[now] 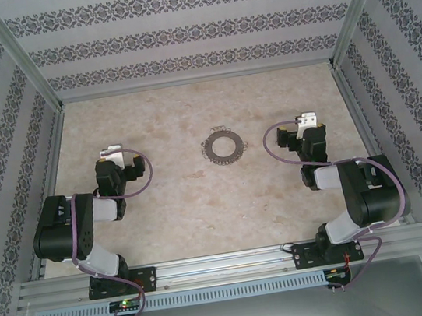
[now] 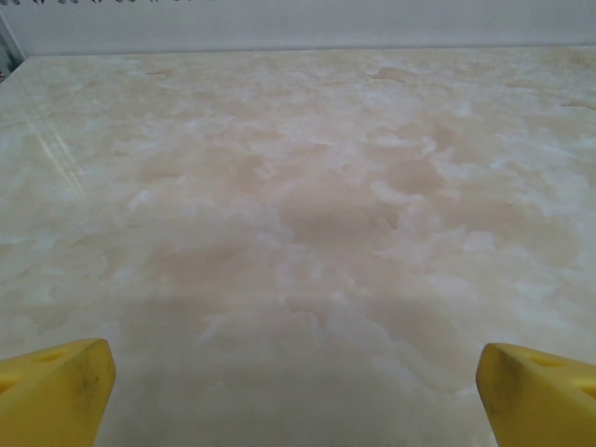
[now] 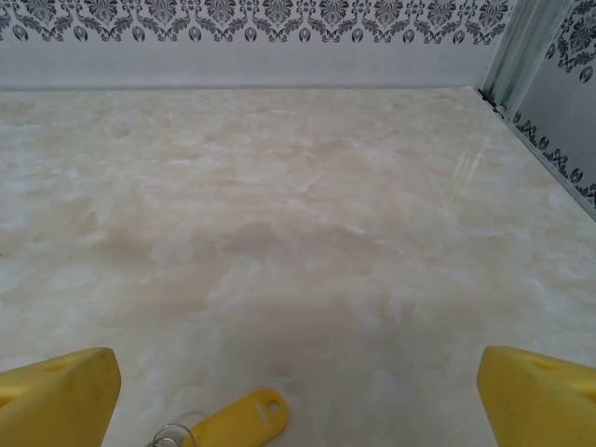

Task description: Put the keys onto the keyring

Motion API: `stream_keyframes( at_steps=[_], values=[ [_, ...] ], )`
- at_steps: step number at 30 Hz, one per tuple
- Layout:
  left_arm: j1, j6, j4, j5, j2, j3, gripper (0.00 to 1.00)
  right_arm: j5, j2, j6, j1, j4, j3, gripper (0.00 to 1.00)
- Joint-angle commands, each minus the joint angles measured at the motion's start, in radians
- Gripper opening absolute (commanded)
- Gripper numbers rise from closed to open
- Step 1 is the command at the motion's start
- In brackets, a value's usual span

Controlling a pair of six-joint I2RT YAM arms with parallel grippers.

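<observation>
Top view first: the dark grey flat metal keyring fringed with tiny wire loops (image 1: 224, 147) lies flat on the pale marbled surface (image 1: 194, 207). It sits between my two arms, inward of both jaws and nearer the right ones.

Left wrist: the yellow fingertips (image 2: 56, 391) are spread wide, gripping nothing.

Right wrist: the jaws are just as wide and empty. A yellow plastic key tag (image 3: 235, 419) lies just ahead between them, slightly left, its long axis slanting near-left to far-right. I'd say the right arm goes first.
</observation>
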Motion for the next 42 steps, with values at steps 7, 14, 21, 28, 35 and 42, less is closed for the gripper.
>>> stream_keyframes(
  at_steps=[7, 14, 21, 28, 35, 42],
  values=[
    [0.014, 0.017, -0.007, 0.013, 0.002, 0.016, 1.0, 0.009, 0.001, 0.017, 0.004, 0.029, -0.008, 0.98],
    [0.015, 0.024, -0.006, 0.036, 0.001, 0.014, 1.0, 0.005, 0.0, 0.019, 0.002, 0.027, -0.008, 0.98],
    [0.015, 0.022, -0.012, 0.03, 0.002, 0.017, 1.0, 0.003, 0.001, 0.019, 0.002, 0.027, -0.008, 0.98],
    [0.015, 0.022, -0.01, 0.031, 0.002, 0.017, 1.0, 0.003, -0.002, 0.017, 0.002, 0.027, -0.009, 0.98],
    [0.014, 0.031, -0.002, 0.06, 0.0, 0.011, 1.0, -0.054, -0.014, -0.003, 0.002, -0.012, 0.007, 0.98],
    [0.014, 0.029, -0.061, 0.049, -0.085, 0.007, 1.0, -0.071, -0.071, -0.013, 0.002, -0.021, -0.012, 0.98]
  ],
)
